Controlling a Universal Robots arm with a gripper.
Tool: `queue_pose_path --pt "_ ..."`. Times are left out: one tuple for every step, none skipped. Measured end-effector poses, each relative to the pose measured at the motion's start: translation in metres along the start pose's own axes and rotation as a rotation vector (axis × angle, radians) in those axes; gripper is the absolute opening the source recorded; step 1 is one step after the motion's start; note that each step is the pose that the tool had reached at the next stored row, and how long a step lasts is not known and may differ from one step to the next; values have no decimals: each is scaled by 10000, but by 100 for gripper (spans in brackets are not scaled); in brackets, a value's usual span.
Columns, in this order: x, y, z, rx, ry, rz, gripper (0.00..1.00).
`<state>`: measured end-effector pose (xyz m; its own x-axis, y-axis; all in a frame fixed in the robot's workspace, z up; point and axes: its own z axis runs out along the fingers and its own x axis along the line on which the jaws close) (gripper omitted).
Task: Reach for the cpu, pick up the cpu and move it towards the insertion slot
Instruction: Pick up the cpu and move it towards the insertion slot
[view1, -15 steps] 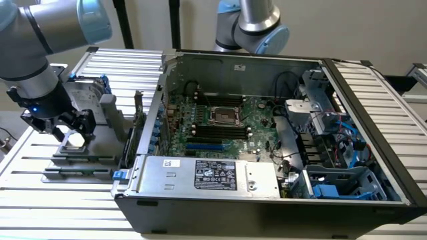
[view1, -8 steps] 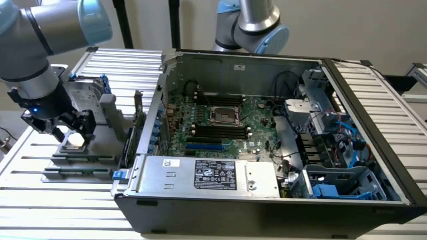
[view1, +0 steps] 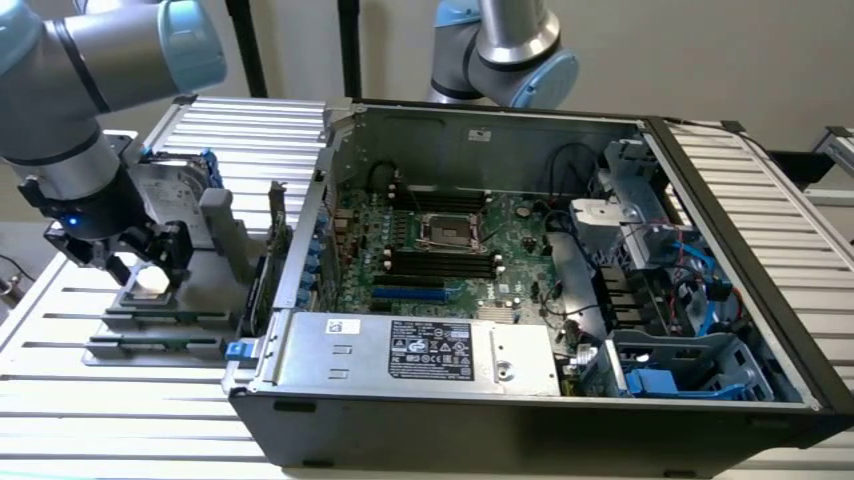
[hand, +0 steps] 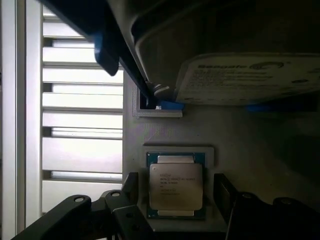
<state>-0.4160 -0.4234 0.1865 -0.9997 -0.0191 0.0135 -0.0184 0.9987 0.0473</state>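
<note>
Spread gripper straight over cpu, fingers just beside two opposite cpu edges, seemingly not touching; slot well apart from cpu.

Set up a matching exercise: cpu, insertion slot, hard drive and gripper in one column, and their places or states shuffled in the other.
1. cpu
2. insertion slot
3. hard drive
4. gripper

a. on the green board inside the case
b. open, fingers either side of the cpu
c. standing upright on the grey holder
d. lying flat on the grey holder, outside the case

Pairs: 1-d, 2-a, 3-c, 4-b
</note>
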Motion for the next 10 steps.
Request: queue_pose_path --pt "-1 1 2 -1 6 1 71" --pt "-2 2 3 -1 12 2 71" --pt "-3 2 4 0 14 3 71" --pt "-3 1 5 0 15 2 71" --pt "-4 1 6 0 17 1 71" --pt "-4 1 9 0 15 1 71" --pt "-6 1 10 0 15 2 71" --pt "-8 1 12 -2 13 1 71" --pt "-12 1 14 -3 12 1 71" --pt "-14 1 14 -2 13 1 71"
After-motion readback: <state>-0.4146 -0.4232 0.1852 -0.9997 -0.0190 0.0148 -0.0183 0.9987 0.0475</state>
